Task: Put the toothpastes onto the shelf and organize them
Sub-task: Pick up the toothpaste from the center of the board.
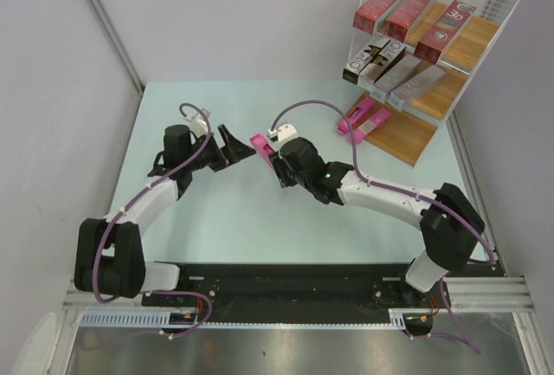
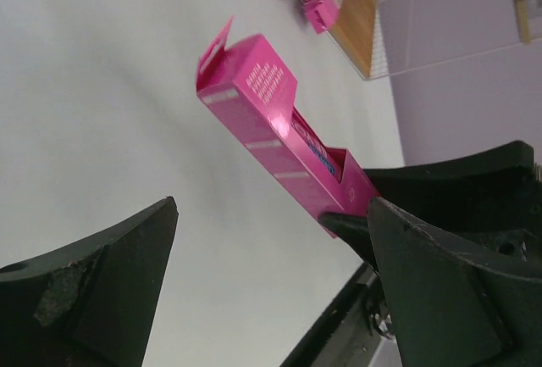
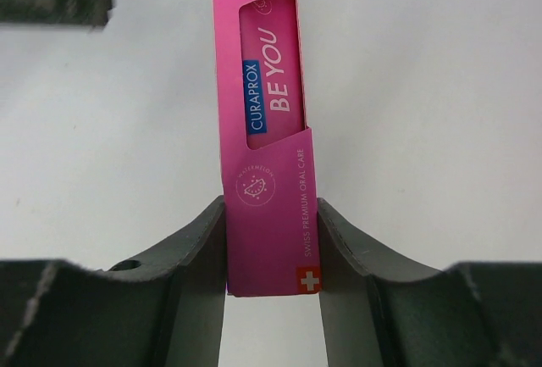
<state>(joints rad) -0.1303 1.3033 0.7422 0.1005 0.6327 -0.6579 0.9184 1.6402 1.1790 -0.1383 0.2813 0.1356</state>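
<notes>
Well, the right tool (image 3: 271,214) is closed on a bright pink toothpaste carton (image 3: 267,87), its two fingers pressing the long sides at one end of the box. The rest of the carton sticks out ahead of them, and the lettering "CURAPROX BE YOU" faces the wrist camera. From the left wrist I can see a small flap standing out at the free end of the box. That free end points toward the left tool (image 1: 241,143), which sits just beside it with its jaws spread wide and nothing between them. Both tools meet over the middle of the pale worktop (image 1: 216,219); the box is held clear of the surface.

Off at the far right corner stands the shelf (image 1: 407,137). Three dark red cartons (image 1: 407,7) lie on its top board, silver-grey ones (image 1: 402,72) lie on the middle board, and two more pink cartons (image 1: 363,119) lie side by side at the left edge of the bottom board.
</notes>
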